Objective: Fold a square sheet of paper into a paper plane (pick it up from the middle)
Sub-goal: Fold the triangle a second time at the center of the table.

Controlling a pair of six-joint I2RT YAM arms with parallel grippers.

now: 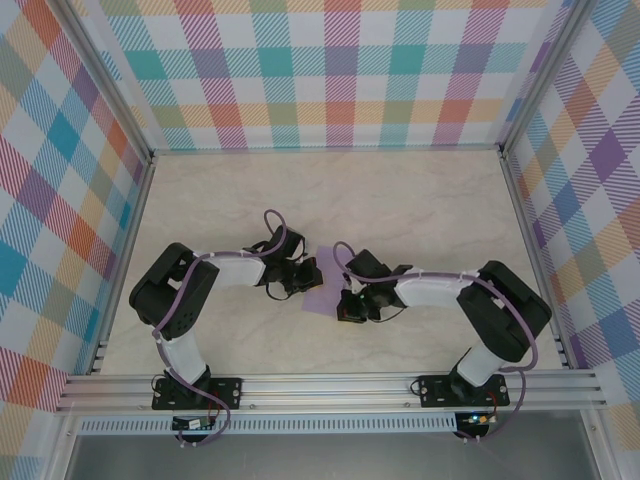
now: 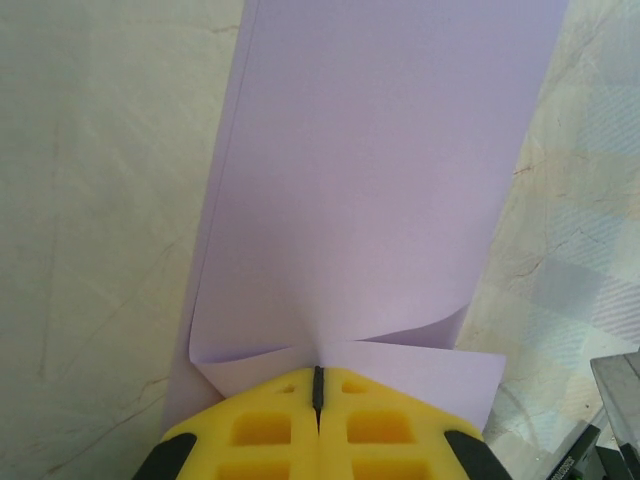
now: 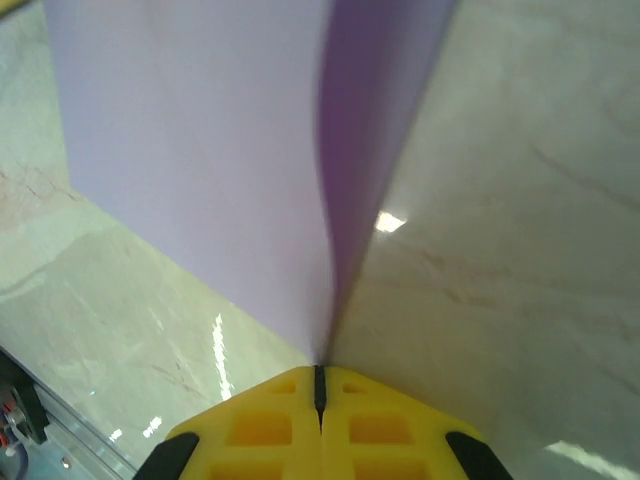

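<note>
From the near edge of the desk [image 1: 400, 200], the left arm [image 1: 180, 295] and right arm [image 1: 500, 310] bend inward towards each other and meet just ahead of their bases, a little in front of the desk's middle. Between them is the square sheet of paper [image 1: 322, 290], plain lavender, with the left jaws on its left side and the right jaws on its right, slightly nearer side. Both pairs of jaws are closed on the paper's edge. In the left wrist view the sheet [image 2: 380, 180] starts right at the yellow tips and runs straight away as a long band, and it seems to be in two layers, the upper curling over a lower strip that pokes out to the right. In the right wrist view the sheet [image 3: 200, 150] also leaves the pinch point directly ahead, one pale face on the left and a shadowed one on the right meeting in a V at the tips. I can't tell whether it clears the desk. The right jaws are slightly nearer, as I judge it; the paper spans the gap, so any next fold would need both moving together or it may tear. Beyond lie bare marbled desk and the checked walls [image 1: 330, 70].
</note>
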